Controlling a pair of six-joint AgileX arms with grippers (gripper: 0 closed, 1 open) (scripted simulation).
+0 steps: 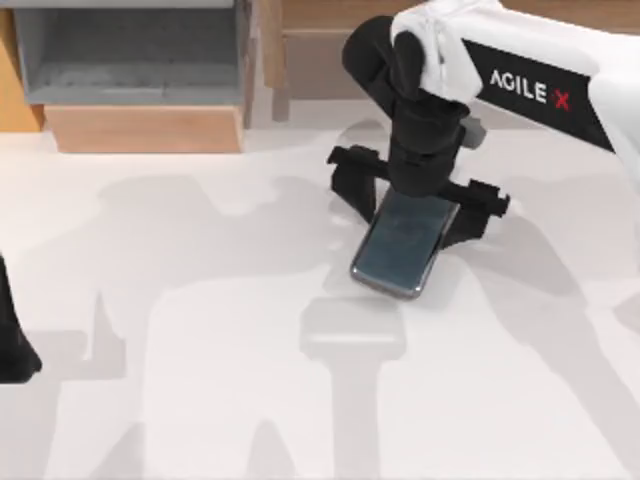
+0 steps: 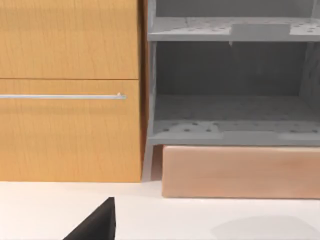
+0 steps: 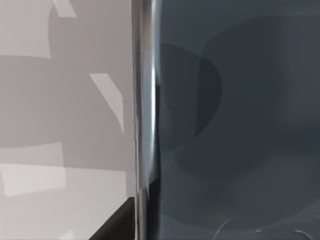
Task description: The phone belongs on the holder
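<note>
— From above, where is your right pincer?
— Over the bench, fingers closed on the phone, holding it between them.
— Left pincer?
— Parked far left; I cannot tell its state.
— Right wrist?
— Phone close below.

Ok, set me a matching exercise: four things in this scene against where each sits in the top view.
Things:
1. phone
2. right gripper
3. left gripper
4. grey shelf unit

Places:
A. at the table's left edge
B. at the back left, behind the table
C. directly over the phone's far end
D. on the table, right of centre

Pairs: 1-D, 2-C, 3-A, 4-B
</note>
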